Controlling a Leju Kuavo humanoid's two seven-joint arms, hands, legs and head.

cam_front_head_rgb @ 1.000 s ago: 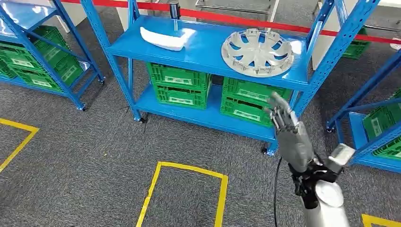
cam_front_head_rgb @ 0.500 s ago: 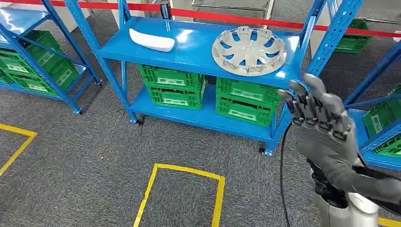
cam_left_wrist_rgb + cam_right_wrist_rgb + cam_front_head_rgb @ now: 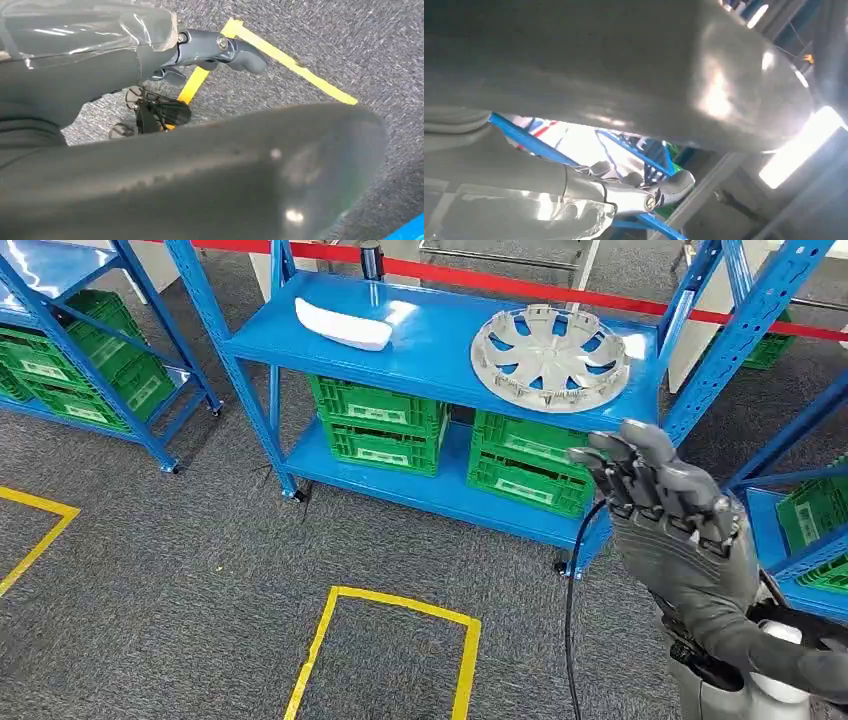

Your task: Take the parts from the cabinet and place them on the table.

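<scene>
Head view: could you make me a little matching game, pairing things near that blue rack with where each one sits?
Things:
1. silver wheel cover
2. white part
3. green crates
4. yellow tape outline

Places:
A. lower shelf
B. carpet floor
C. top shelf, robot's right end
D. top shelf, robot's left end

Pairs: 1-C, 2-D, 3-A, 4-B

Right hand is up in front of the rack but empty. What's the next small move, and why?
Probably reach the right hand forward and up toward the silver wheel cover on the blue shelf: the hand holds nothing and is below the shelf edge, and that part lies nearest.
</scene>
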